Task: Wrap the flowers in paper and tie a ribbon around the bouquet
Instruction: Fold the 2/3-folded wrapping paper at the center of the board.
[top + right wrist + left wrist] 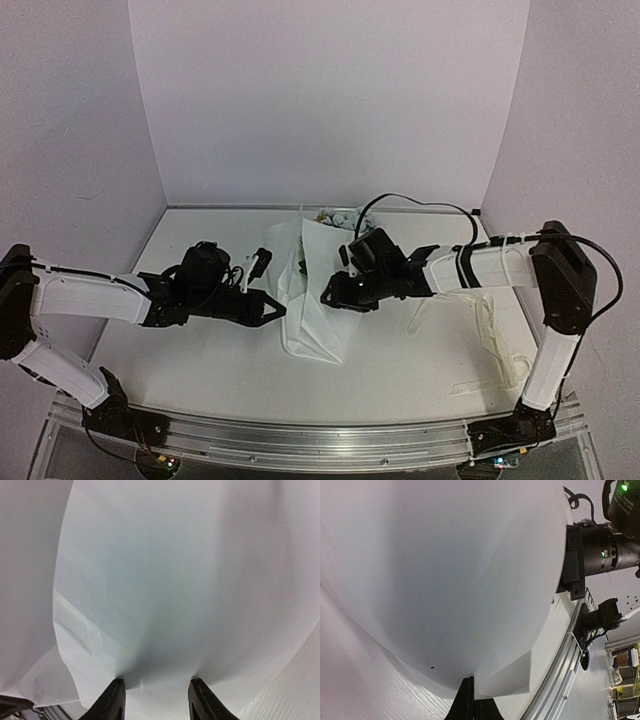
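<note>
The left claw (278, 309) is pinched shut on the paper (315, 332), which lies on the surface (200, 365) with the flowers (335, 216) at its far end. The right claw (156, 682), half open, presses into the paper but grips nothing. Opposed pulls could tear it.

White table (190, 372) with an aluminium rail (300, 446) along its near edge.
</note>
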Controlling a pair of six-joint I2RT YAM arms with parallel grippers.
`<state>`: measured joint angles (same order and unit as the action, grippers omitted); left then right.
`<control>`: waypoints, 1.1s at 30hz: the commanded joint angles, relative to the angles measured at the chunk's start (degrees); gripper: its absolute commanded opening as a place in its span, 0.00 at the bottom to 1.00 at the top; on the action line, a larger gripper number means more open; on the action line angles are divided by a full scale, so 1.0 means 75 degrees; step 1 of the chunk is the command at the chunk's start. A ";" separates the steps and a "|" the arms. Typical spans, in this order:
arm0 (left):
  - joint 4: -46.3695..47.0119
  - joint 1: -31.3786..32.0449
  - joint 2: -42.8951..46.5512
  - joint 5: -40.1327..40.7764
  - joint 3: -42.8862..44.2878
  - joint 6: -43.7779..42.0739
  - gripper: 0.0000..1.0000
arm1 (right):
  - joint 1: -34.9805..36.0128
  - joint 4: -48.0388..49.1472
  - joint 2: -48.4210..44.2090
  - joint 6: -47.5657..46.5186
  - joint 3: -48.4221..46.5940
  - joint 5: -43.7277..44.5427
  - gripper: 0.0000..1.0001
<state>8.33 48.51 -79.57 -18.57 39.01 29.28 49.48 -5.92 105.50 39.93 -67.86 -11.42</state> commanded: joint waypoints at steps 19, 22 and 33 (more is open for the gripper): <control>-0.0875 0.0868 -0.2932 -0.0933 0.2766 -0.0977 0.00 | 0.0353 -0.0535 -0.1385 0.1385 0.1776 0.1417 0.38; -0.1272 0.0904 -0.3452 -0.0950 0.3320 -0.1016 0.00 | 0.0343 -0.0594 -0.2079 0.1286 0.2492 0.1737 0.43; -0.2077 0.1066 -0.4748 -0.0738 0.4657 -0.1016 0.00 | -0.0597 -0.0887 -0.3495 0.1063 0.2780 0.1491 0.84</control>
<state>-4.85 55.84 -113.25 -24.37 70.06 22.46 48.20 -12.12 81.47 48.41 -45.63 0.04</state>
